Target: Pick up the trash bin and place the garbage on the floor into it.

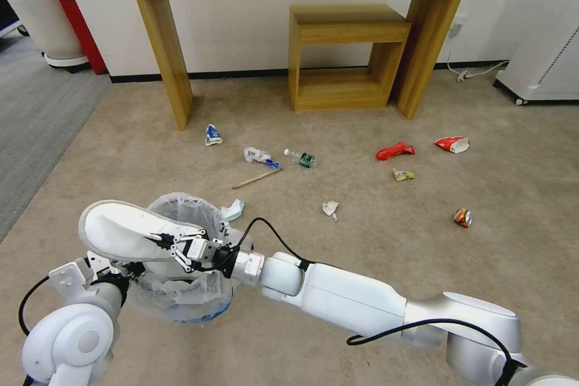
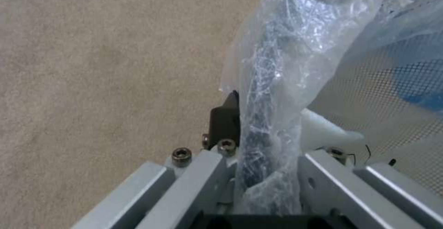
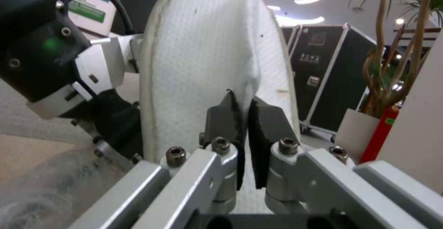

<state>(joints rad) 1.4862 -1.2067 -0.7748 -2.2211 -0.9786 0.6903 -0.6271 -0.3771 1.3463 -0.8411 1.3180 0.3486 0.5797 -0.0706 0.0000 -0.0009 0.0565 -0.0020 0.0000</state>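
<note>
The trash bin (image 1: 181, 298), lined with a crinkled whitish bag, hangs tilted just above the beige floor (image 1: 374, 235). My left gripper (image 2: 258, 118) is shut on its bag-wrapped rim. My right gripper (image 1: 166, 241) is shut on a fold of a white slipper (image 1: 120, 232), held over the bin's mouth; the right wrist view shows the pads pinching the slipper (image 3: 198, 66). Garbage lies ahead: a blue-white wrapper (image 1: 212, 134), a bottle (image 1: 301, 158), a wooden stick (image 1: 256, 178), crumpled paper (image 1: 330, 208), a red wrapper (image 1: 395, 151), a paper cup (image 1: 452, 144), a crushed can (image 1: 462, 218).
A wooden table (image 1: 169, 60) stands against the far wall with a small wooden shelf (image 1: 344, 54) under it. A white cabinet (image 1: 543, 66) and a cable are at the right. Grey carpet (image 1: 36, 114) and a plant pot (image 1: 42, 24) are at the left.
</note>
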